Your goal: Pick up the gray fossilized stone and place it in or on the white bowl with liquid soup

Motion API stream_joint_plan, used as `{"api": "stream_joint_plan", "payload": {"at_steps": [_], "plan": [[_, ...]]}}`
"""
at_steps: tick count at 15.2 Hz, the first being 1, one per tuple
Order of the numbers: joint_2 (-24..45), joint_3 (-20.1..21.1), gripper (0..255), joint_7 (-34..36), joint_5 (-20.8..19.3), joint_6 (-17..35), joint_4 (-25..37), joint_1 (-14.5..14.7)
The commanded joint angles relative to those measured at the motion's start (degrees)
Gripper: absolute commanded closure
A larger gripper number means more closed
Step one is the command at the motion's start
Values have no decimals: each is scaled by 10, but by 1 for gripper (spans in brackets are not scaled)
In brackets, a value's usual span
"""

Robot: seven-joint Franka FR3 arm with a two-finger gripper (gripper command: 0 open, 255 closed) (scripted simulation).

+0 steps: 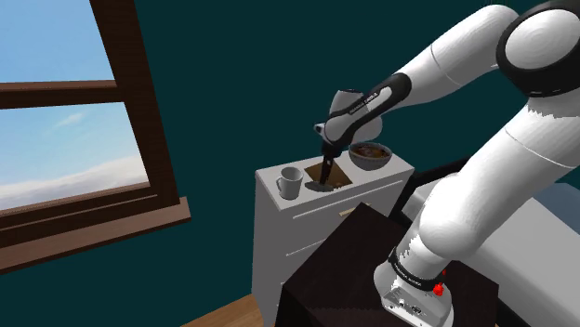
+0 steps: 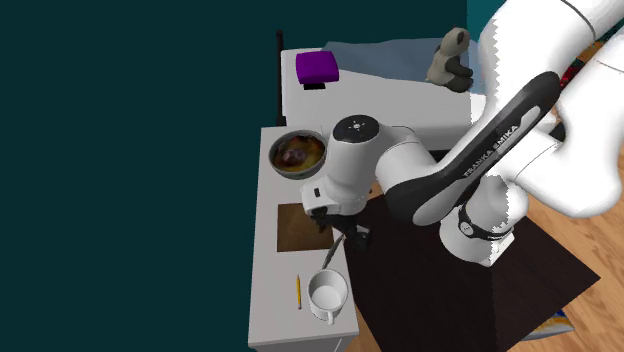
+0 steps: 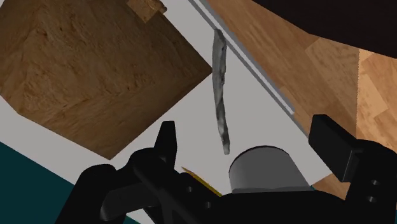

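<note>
"Starting with the shoulder view, where do we find the gripper point(image 1: 325, 170)?"

"We find it low over the wooden board point(image 1: 339, 176) on top of the white cabinet point(image 1: 279, 232). A white mug point(image 1: 290, 183) stands off one end of the board. The bowl point(image 1: 370, 156) of brown soup stands off the other end."

"And in the second exterior view?"

"There we see the grey stone point(image 2: 331, 254), a thin sliver. It lies on the cabinet top just off the board's corner, on the mug's side and well away from the bowl. A pencil point(image 2: 298, 291) lies further out from that same end of the board."

"What do we make of the fingers point(image 3: 167, 141) in the wrist view?"

"We see them spread wide, pinching nothing. The stone lies beside the board's corner, apart from it. It is in the gap between the fingers, and neither one touches it."
</note>
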Motion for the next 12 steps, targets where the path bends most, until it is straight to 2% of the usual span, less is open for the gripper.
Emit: {"api": "stream_joint_plan", "payload": {"at_steps": [1,8,12], "plan": [[38,-10,0,-30,16,29,8,5],[101,-11,0,-68,69,90,5,17],[101,-11,0,-68,69,90,5,16]]}}
